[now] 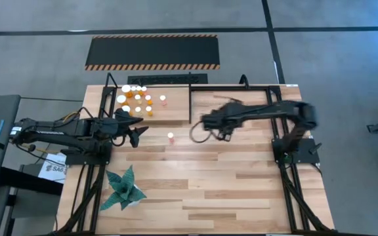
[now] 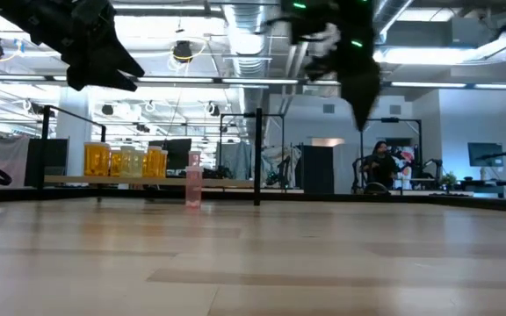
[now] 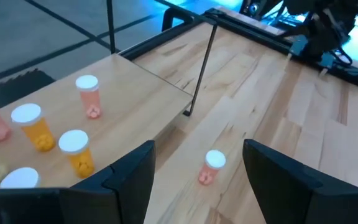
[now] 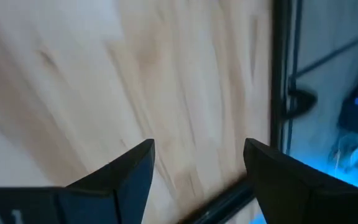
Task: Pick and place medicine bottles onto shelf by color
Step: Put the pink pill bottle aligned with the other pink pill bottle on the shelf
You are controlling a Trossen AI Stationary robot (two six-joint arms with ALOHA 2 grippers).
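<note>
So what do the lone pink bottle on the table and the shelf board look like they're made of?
Lone pink bottle: likely translucent plastic with a matte white cap; light passes through its body. Shelf board: pale wood, visible grain, smooth satin finish.

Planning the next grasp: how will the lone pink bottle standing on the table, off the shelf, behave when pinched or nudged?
The pink bottle stands upright, narrow and taller than wide, so a sideways nudge would probably tip it. Being cylindrical, it would likely roll once down. It looks like small, light plastic, probably stiff enough for the open left gripper.
</note>
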